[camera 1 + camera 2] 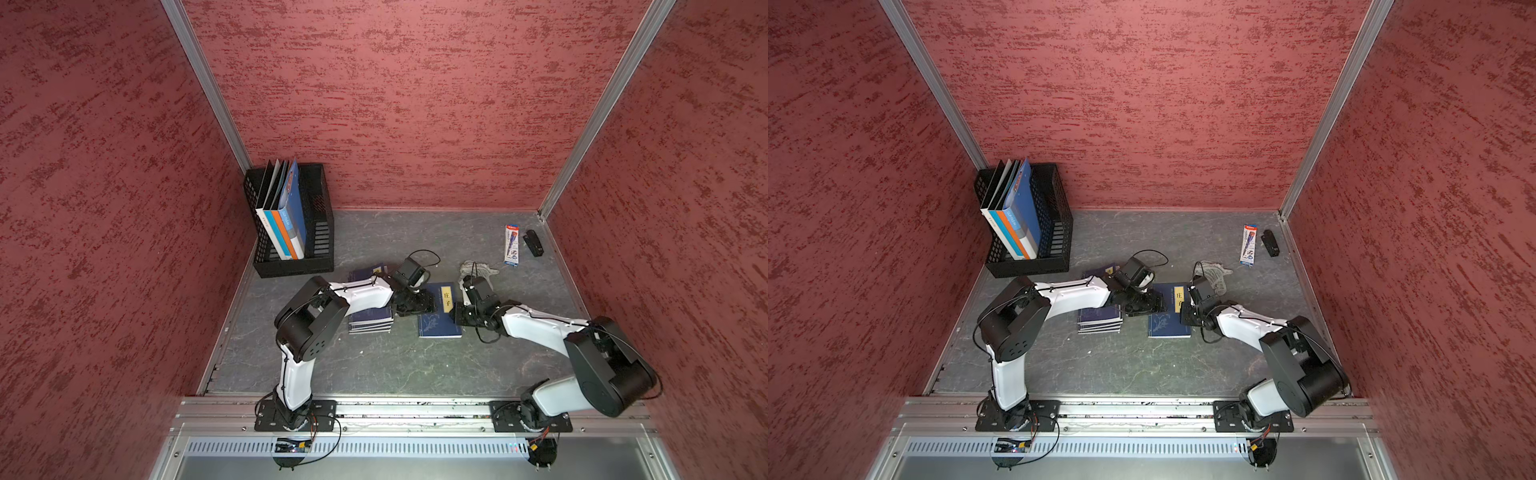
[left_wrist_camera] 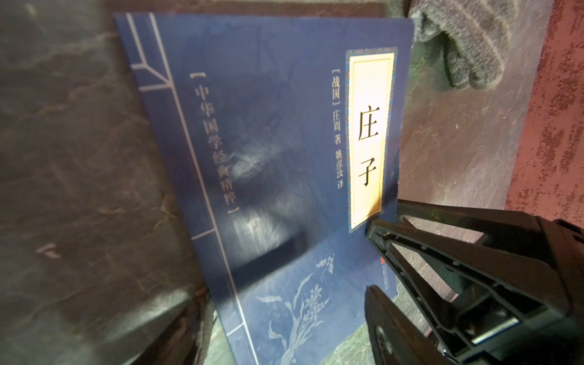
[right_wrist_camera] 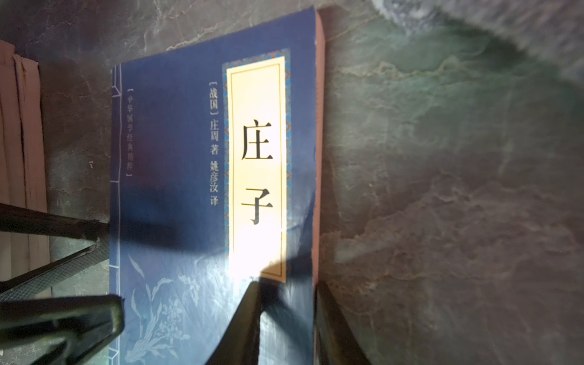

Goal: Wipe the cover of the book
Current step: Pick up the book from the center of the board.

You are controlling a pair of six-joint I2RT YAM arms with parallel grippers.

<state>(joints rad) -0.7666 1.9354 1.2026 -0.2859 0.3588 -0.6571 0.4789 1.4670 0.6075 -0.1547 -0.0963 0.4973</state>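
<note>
The table (image 1: 374, 365) is shut in by red walls (image 1: 415, 104) at the back and on both sides, with a metal rail (image 1: 415, 409) along the front. The widest bare stretch lies between that rail and the book (image 1: 439, 322).

The book lies flat and face up near the middle of the table. Its spine faces a stack of dark blue books (image 1: 370, 326), and only a narrow strip of table parts the two. The left fingers (image 3: 63, 226) stand wide apart astride the spine edge, one of them over the cover. The right fingers (image 3: 246, 325) are a little apart at the fore edge: one lies over the cover, the other just beside the page edge, and they clamp nothing.

A grey cloth (image 1: 478, 270) lies near the book's far right corner, not touching it. A pen packet (image 1: 512, 245) and a stapler (image 1: 534, 243) sit close together by the back right corner.

The cover is dark blue, with a cream title label in black characters, thin white lines by the spine, pale flowers low down and a dull shine mid-cover.

A black mesh file rack (image 1: 320, 232) in the back left corner holds upright folders (image 1: 282, 220), leaning toward its left side.
</note>
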